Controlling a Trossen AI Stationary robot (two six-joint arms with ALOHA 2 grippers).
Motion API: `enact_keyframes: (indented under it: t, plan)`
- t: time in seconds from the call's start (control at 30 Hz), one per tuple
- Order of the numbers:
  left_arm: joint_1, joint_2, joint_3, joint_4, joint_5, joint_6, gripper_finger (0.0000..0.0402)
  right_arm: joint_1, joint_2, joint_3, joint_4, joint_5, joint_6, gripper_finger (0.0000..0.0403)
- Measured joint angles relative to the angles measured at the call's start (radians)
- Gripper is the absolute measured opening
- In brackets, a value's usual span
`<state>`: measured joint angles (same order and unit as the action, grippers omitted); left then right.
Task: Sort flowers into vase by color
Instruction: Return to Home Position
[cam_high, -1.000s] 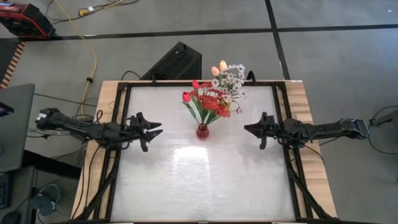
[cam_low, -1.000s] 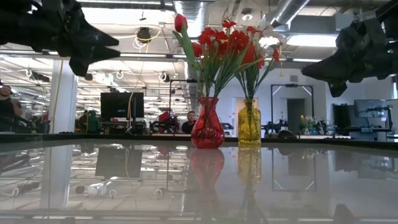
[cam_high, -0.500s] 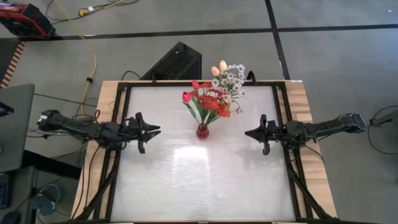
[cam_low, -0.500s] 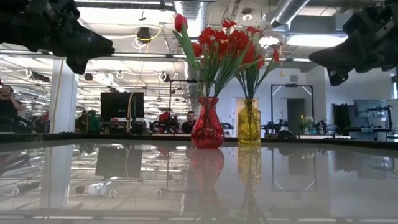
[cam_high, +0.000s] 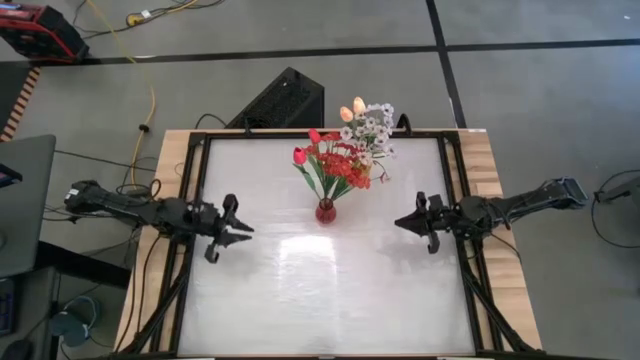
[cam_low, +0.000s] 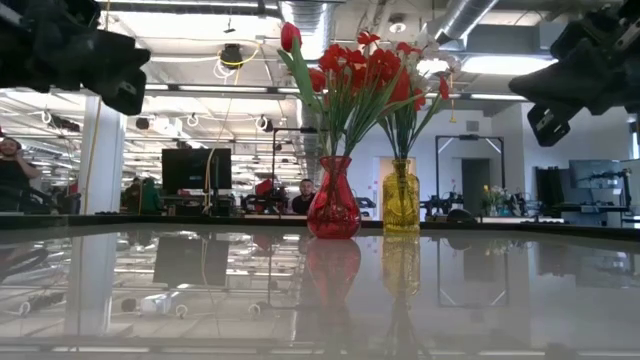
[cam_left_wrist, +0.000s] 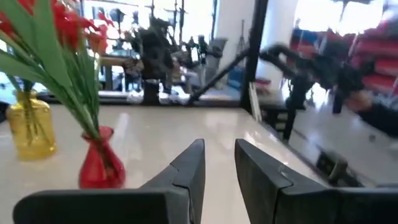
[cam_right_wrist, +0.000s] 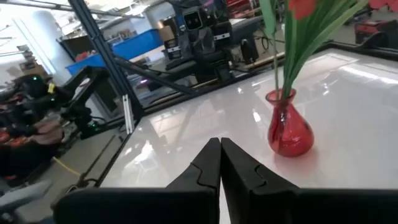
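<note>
A red vase (cam_high: 325, 211) stands on its base at the table's middle and holds red tulips and small red blossoms (cam_high: 335, 165). Near the far edge, white sprigs and peach tulips (cam_high: 365, 122) stand in a yellow vase (cam_low: 401, 198). My left gripper (cam_high: 248, 229) hovers left of the red vase (cam_left_wrist: 99, 165), fingers a little apart (cam_left_wrist: 219, 146), holding nothing. My right gripper (cam_high: 398, 222) hovers to the right of it, fingers together (cam_right_wrist: 220, 142), also empty. No loose flowers show on the table.
The white table top (cam_high: 330, 290) lies bare in front of the vases, inside a black frame (cam_high: 190, 200) with wooden borders. A black box (cam_high: 282, 100) sits on the floor past the far edge. A person (cam_low: 305, 197) shows in the room behind.
Both arms have drawn back from the red vase. My left gripper has moved toward the table's near and left edges and turned about its wrist. My right gripper has shifted a little toward the near edge. The vases and flowers have stayed put.
</note>
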<state>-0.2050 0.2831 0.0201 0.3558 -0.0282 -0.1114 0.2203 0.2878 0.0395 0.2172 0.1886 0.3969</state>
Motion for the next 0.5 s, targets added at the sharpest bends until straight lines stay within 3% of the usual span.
enact_keyframes:
  t: [0.07,0.33,0.5]
  plan:
    - [0.0,-0.012,0.002,-0.023,-0.004,0.025,0.0077,0.003,0.0,0.0,0.0,-0.002,-0.002,0.0039]
    - [0.0,-0.015,0.005,-0.16,-0.285,-0.072,0.0077,0.002,0.0,0.001,-0.003,-0.003,-0.01,0.004]
    - [0.0,-0.015,0.005,-0.295,-0.325,-0.058,0.0077,0.002,0.0,0.001,-0.004,-0.003,-0.012,0.004]
